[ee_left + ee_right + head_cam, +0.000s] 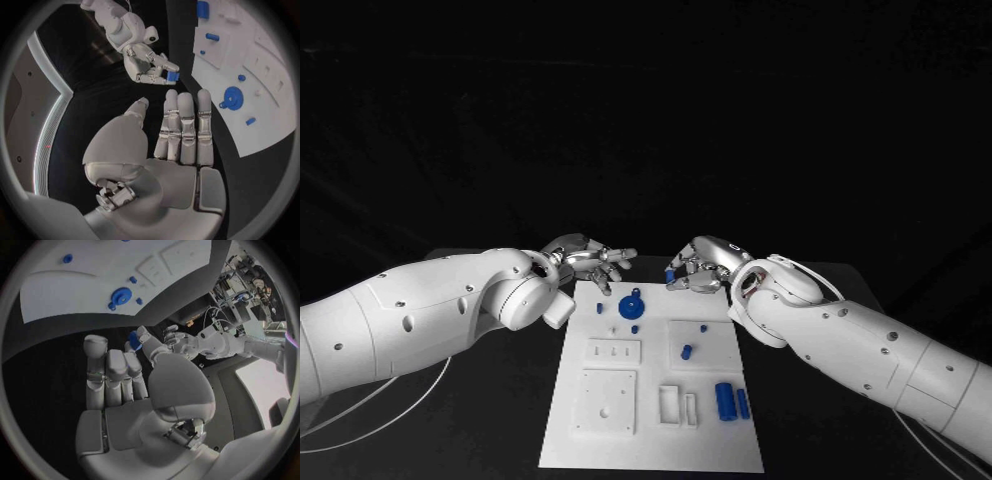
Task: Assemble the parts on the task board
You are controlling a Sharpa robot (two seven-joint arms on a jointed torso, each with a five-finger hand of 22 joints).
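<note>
The right hand hovered just beyond the far edge of the task board, pinching a small blue part at its fingertips. The left hand hung beside it over the black worktop, released, its fingers straight and apart, holding nothing. On the board, a blue gear sat near the far end, a short blue peg stood further along, and 2 blue cylinders lay at the near right. Several white recesses looked unfilled, so the assembly seemed at an early or middle stage. The room behind was dark.
</note>
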